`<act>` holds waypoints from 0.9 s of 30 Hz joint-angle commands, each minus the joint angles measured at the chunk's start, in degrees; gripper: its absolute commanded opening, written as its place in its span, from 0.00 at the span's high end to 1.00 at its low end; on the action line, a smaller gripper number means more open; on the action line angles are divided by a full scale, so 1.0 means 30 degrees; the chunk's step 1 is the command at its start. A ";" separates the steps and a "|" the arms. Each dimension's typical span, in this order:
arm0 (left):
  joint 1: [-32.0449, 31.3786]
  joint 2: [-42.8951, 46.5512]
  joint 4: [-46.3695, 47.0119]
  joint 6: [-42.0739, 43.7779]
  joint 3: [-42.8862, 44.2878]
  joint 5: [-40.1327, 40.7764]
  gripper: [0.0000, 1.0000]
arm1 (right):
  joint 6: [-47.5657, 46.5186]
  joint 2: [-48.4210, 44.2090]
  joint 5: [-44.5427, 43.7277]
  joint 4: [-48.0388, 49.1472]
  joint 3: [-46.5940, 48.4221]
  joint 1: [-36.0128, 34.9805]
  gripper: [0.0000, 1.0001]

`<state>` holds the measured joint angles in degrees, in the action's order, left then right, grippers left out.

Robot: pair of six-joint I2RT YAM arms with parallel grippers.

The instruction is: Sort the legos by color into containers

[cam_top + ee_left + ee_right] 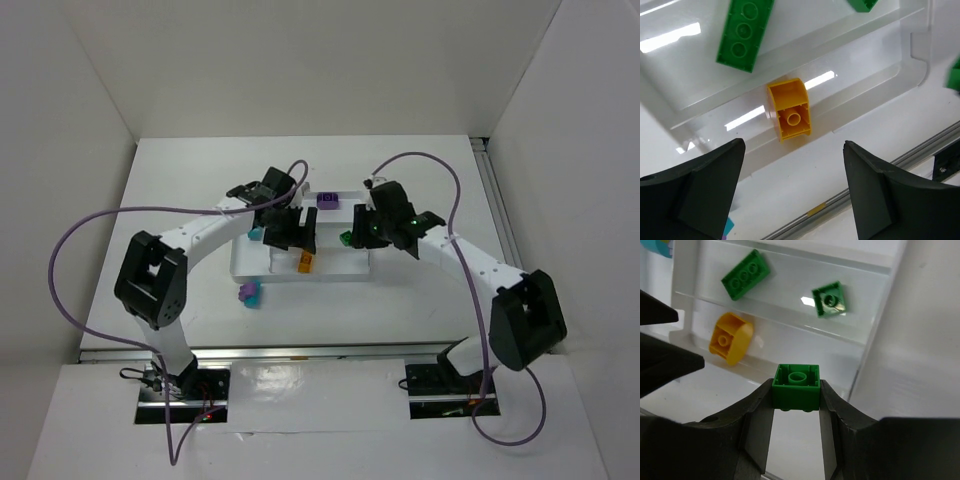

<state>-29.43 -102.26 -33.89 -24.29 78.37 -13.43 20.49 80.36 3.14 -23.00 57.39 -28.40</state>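
Observation:
My right gripper [796,399] is shut on a small green lego [796,385], held just above the near edge of the white tray [871,335]; from above the gripper [362,233] is at the tray's right end. In the tray lie a long green lego [745,274], a square green lego [829,299] and an orange-yellow lego [730,338]. My left gripper [794,148] is open and empty, above the tray [880,82], near the orange-yellow lego [790,109]. A purple lego [327,200] lies in the far section.
A purple and a teal lego [248,293] lie together on the table in front of the tray's left end. Another teal lego [255,234] sits by the tray's left end, beside the left gripper [290,232]. White walls enclose the table.

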 commanded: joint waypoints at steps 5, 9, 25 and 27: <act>0.1955 0.4868 -0.2385 -0.1305 0.0950 0.3627 0.12 | 0.0521 0.4118 -0.1014 0.1926 0.3834 -0.1577 0.82; 0.3304 0.6833 -0.2385 -0.1511 -0.0689 0.4710 0.00 | 0.0523 0.5995 -0.1747 0.2363 0.5157 -0.2161 0.78; 0.4478 1.1584 -0.1743 -0.4615 -0.7487 0.4456 0.04 | 0.0523 0.6964 -0.4500 0.1516 0.6890 -0.3247 0.23; 0.4478 1.1586 -0.1477 -0.4936 -0.8218 0.3864 0.08 | 0.0523 0.6671 -0.4708 0.1516 0.6887 -0.3247 0.28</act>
<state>-16.29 -68.58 -40.73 -36.60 55.88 2.09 21.65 104.47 -8.03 -19.40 77.30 -37.76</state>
